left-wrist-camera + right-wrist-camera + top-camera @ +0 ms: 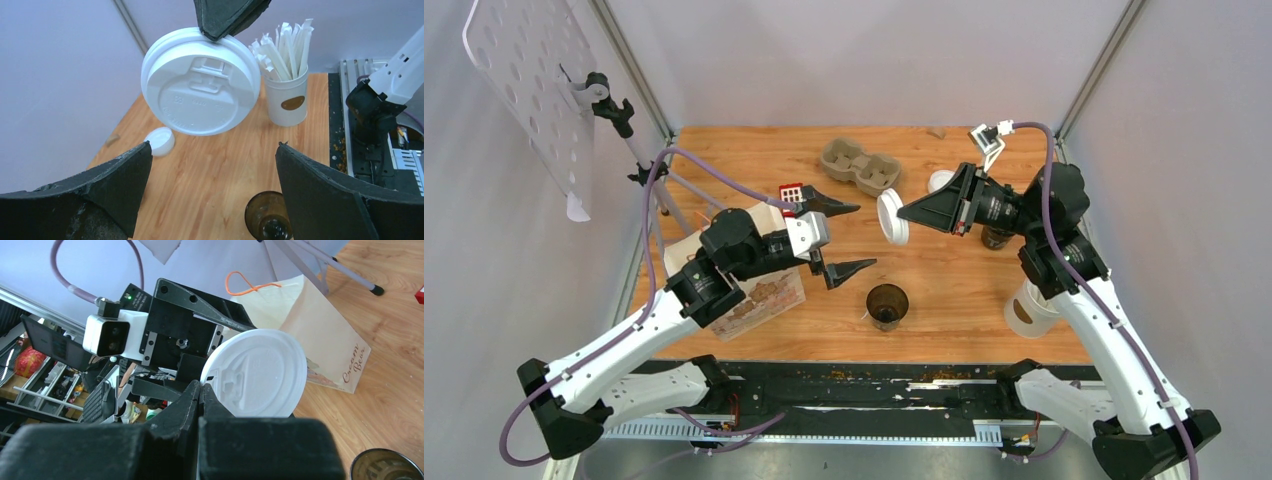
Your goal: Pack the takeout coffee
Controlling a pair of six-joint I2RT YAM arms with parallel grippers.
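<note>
The right gripper (906, 212) is clenched on the rim of a white lid (891, 218). It holds the lid on edge above the middle of the table (964, 290), with the top face turned toward the left gripper (865, 236). The left gripper is fully released, its fingers spread wide in front of the lid, probably to receive or steady it.

The coffee cup (887, 305) stands upright and uncovered near the middle of the front edge, below and between both grippers. The raised lid is likely meant for it.

A second lid (941, 180) lies flat toward the rear edge, beside the pulp tray (859, 167). A holder of wrapped sticks (1027, 310) stands at the front right corner. A paper bag (754, 295) lies at the left edge, under the left arm.

The surface is wood-grain. Pale walls enclose it.
</note>
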